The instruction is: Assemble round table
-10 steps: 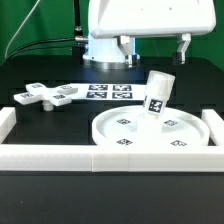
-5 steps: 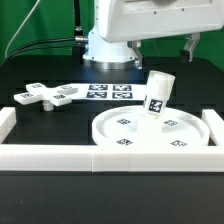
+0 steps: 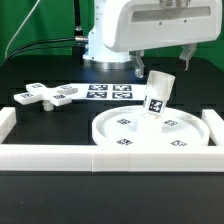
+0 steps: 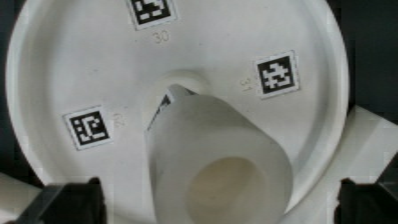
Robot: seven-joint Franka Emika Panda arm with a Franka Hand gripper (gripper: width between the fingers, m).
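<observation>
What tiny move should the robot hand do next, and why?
Probably come down a little over the short thick cylinder. The gripper is open and hangs just above it, with a finger at each side in the wrist view, touching nothing. The cylinder leans tilted on the large round disc, so it likely needs gripping first.

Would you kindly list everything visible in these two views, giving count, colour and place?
round disc: one, white, tagged, on the table at the exterior view's right.
cylinder: one, white, tilted, standing in the disc.
cross-shaped piece: one, white, at the exterior view's left.
marker board: one, white, flat behind the disc.
border blocks: several, white, around the work area.
table: one, black.
arm: one, white, above the disc.
hand: one, black fingertips, open, above the cylinder.
</observation>
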